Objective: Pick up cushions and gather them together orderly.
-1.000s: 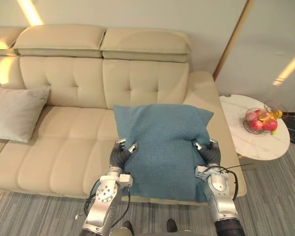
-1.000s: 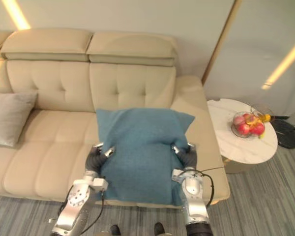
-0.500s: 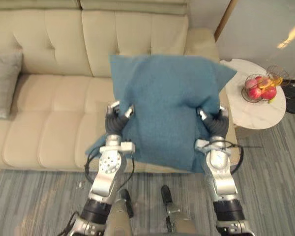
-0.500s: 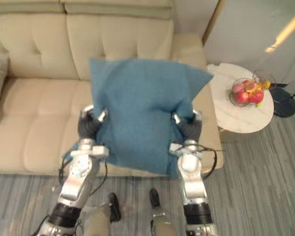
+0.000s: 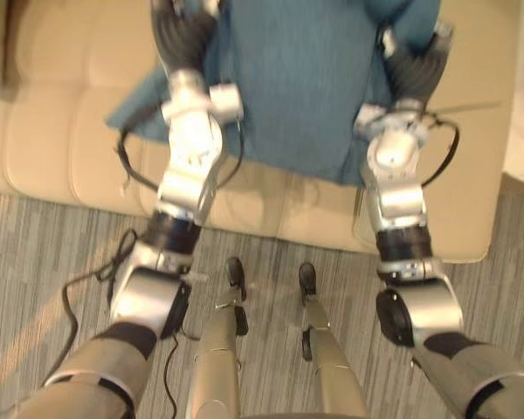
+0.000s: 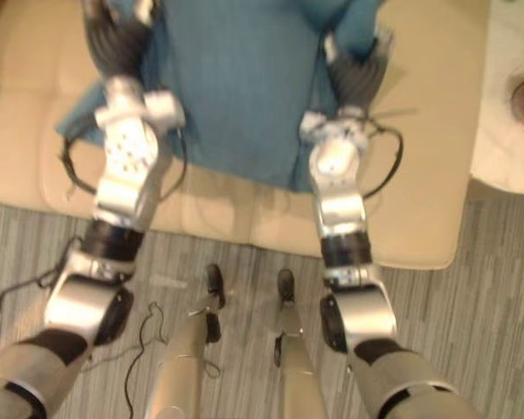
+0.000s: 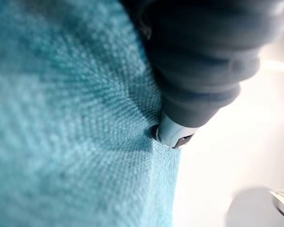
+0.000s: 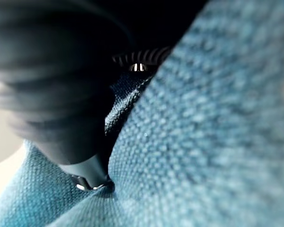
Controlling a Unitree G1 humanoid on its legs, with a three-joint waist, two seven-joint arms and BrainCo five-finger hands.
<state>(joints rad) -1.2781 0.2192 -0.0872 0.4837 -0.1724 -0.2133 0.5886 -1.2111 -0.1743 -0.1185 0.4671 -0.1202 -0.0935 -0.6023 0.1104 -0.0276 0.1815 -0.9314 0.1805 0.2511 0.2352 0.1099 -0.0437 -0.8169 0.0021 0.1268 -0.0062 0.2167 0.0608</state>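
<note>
1. Nearest is the grey striped floor, running up to the front edge of the cream sofa.
2. Above the sofa seat is the blue cushion, held flat between the two raised arms. Its lower edge is near the seat front, and one corner pokes out past the left arm. I cannot tell whether it clears the seat or brushes it.
3. The left hand has the cushion's left side. In its wrist view the fingers dig into the weave and the cloth puckers round the tip, so I judge them clenched on the fabric.
4. The right hand has the opposite side. Its fingers are buried in a fold of the same blue cloth, which also reads as a firm grip.
5. The two-sided hold probably serves a purpose. A soft cushion sags from a single grip, and equal holds on both edges keep it square for setting down neatly with the others.
6. Farthest right is a small white counter, with something red at its edge. It is well apart from the cushion, but any sideways swing should keep away from it.
</note>
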